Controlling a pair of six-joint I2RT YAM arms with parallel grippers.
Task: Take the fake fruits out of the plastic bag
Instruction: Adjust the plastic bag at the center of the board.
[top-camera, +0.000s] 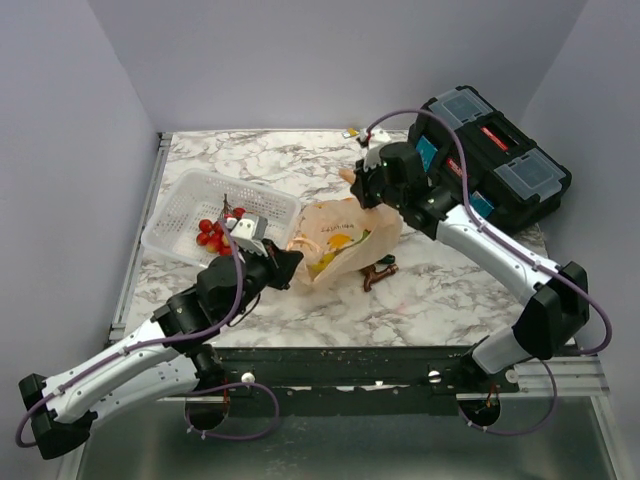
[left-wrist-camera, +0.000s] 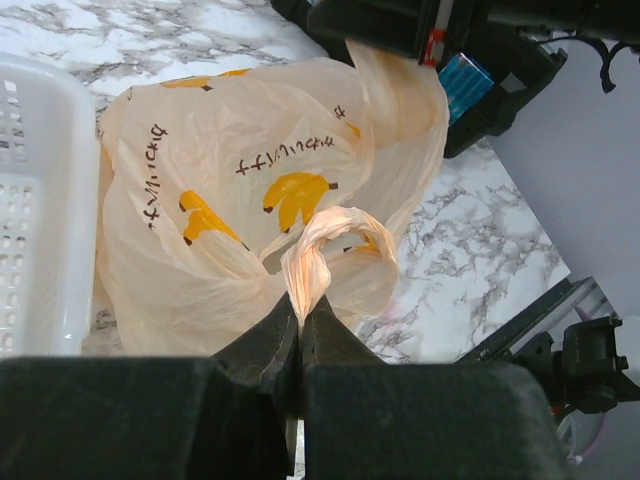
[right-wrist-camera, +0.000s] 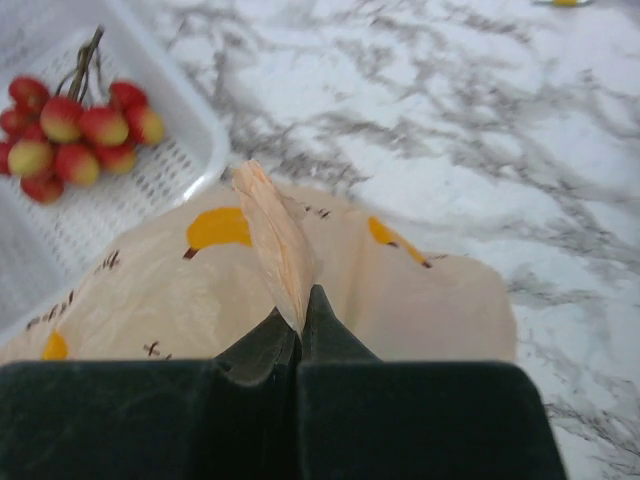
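The peach-beige plastic bag (top-camera: 345, 240) with yellow banana prints lies in the middle of the marble table. My left gripper (top-camera: 285, 262) is shut on one loop handle at the bag's near left; the pinched handle shows in the left wrist view (left-wrist-camera: 315, 255). My right gripper (top-camera: 362, 183) is shut on the other handle at the bag's far side, seen in the right wrist view (right-wrist-camera: 275, 240). The bag (left-wrist-camera: 250, 190) is stretched between them. A yellow-green shape (top-camera: 330, 252) shows through the bag; the fake fruits are otherwise hidden inside.
A white mesh basket (top-camera: 185, 205) at the left holds a bunch of small red-and-yellow berries (top-camera: 215, 232), also in the right wrist view (right-wrist-camera: 75, 135). A brown tap lies at the bag's front right. A black toolbox (top-camera: 495, 160) stands back right.
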